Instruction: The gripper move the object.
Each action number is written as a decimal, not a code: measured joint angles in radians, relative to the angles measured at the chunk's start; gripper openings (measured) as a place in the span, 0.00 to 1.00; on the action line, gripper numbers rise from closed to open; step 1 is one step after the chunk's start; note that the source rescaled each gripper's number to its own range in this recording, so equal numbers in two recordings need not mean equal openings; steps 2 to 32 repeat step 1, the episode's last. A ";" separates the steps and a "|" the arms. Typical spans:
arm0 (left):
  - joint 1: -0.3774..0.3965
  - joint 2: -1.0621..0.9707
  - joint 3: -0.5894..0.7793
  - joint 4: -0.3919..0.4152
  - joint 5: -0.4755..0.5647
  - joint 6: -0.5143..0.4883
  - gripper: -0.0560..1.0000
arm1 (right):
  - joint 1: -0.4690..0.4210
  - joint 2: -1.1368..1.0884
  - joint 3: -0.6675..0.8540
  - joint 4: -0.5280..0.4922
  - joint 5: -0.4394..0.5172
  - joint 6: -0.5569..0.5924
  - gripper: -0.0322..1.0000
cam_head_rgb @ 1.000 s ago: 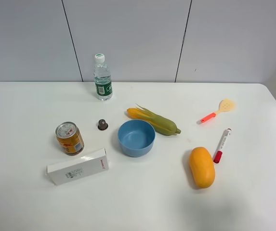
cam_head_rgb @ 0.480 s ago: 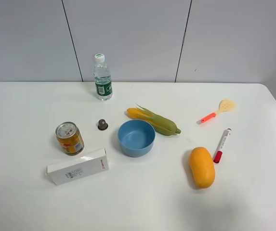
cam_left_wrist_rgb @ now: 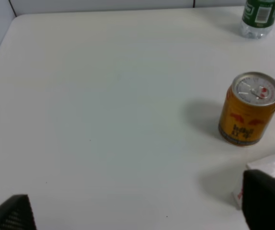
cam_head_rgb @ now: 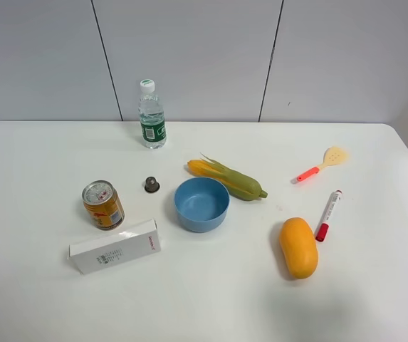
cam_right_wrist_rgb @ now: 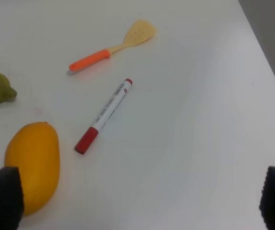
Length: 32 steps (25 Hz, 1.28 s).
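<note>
One box (cam_head_rgb: 115,246) flat on the tabletop (cam_head_rgb: 40,149), just beside a can (cam_head_rgb: 103,204). Probably light, stiff, smooth cardboard (crushable if squeezed hard); best pinched across the narrow width near mid-length. Left hand (cam_left_wrist_rgb: 137,213) spread wide and empty, right hand (cam_right_wrist_rgb: 137,196) likewise. Counted: one bottle (cam_head_rgb: 152,115), bowl (cam_head_rgb: 201,204), corn (cam_head_rgb: 228,179), mango (cam_head_rgb: 298,247), pen (cam_head_rgb: 328,214), spatula (cam_head_rgb: 322,163), small cap (cam_head_rgb: 152,184).
</note>
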<state>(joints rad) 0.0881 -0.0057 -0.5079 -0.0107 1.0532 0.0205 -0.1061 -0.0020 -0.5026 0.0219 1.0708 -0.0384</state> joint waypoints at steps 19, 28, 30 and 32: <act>0.000 0.000 0.000 0.000 0.000 0.000 1.00 | 0.000 0.000 0.000 0.000 0.000 0.000 1.00; 0.000 0.000 0.000 0.000 0.000 0.000 1.00 | 0.000 0.000 0.000 0.000 0.000 0.000 1.00; 0.000 0.000 0.000 0.000 0.000 0.000 1.00 | 0.000 0.000 0.000 0.000 0.000 0.000 1.00; 0.000 0.000 0.000 0.000 0.000 0.000 1.00 | 0.000 0.000 0.000 0.000 0.000 0.000 1.00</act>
